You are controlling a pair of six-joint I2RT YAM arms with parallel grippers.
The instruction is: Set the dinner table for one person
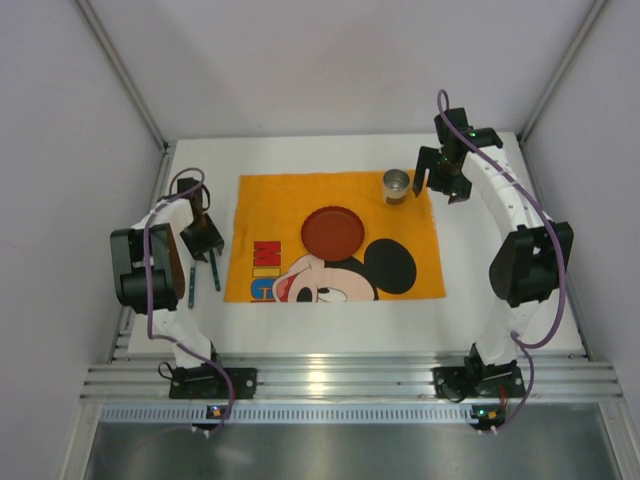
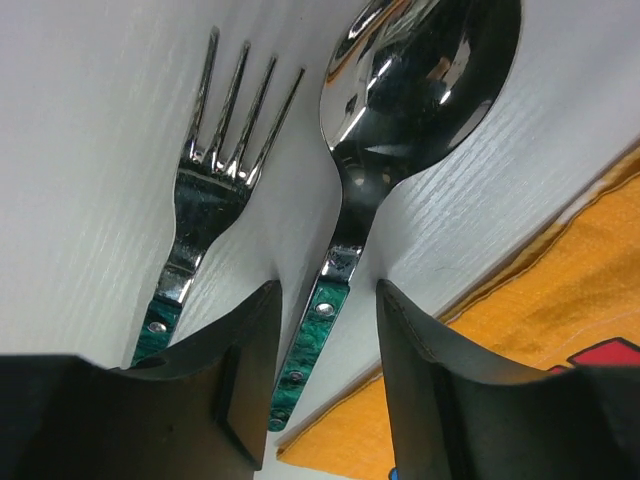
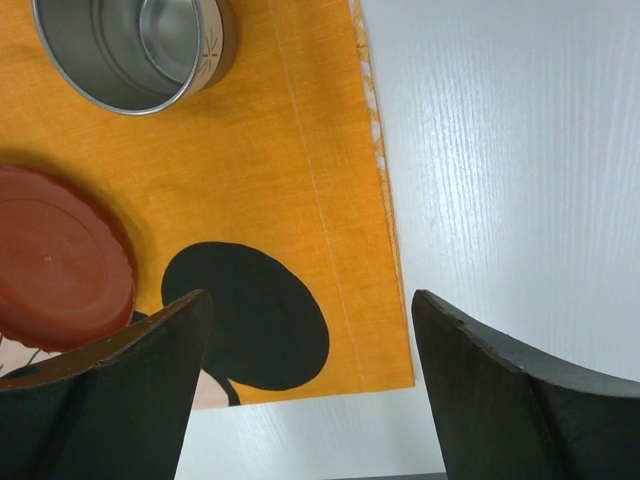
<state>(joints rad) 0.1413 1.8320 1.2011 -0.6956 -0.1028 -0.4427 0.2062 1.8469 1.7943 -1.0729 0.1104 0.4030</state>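
Note:
The white dinner table (image 1: 480,300) carries an orange Mickey Mouse cloth (image 1: 300,200) with a red plate (image 1: 333,231) in its middle and a metal cup (image 1: 397,185) at its far right corner. A green-handled fork (image 2: 215,170) and spoon (image 2: 400,90) lie side by side on the table left of the cloth, the spoon nearer the cloth. My left gripper (image 2: 328,330) is open and low over them. Its jaws straddle the spoon's handle (image 2: 310,340) with gaps on both sides. My right gripper (image 3: 310,330) is open and empty above the cloth's right edge, just right of the cup (image 3: 130,50).
In the top view the fork (image 1: 190,285) and spoon (image 1: 215,272) lie near the table's left edge, below the left gripper (image 1: 208,243). The right gripper (image 1: 440,185) hangs at the far right. Grey walls close in on both sides. The plate (image 3: 55,265) also shows in the right wrist view.

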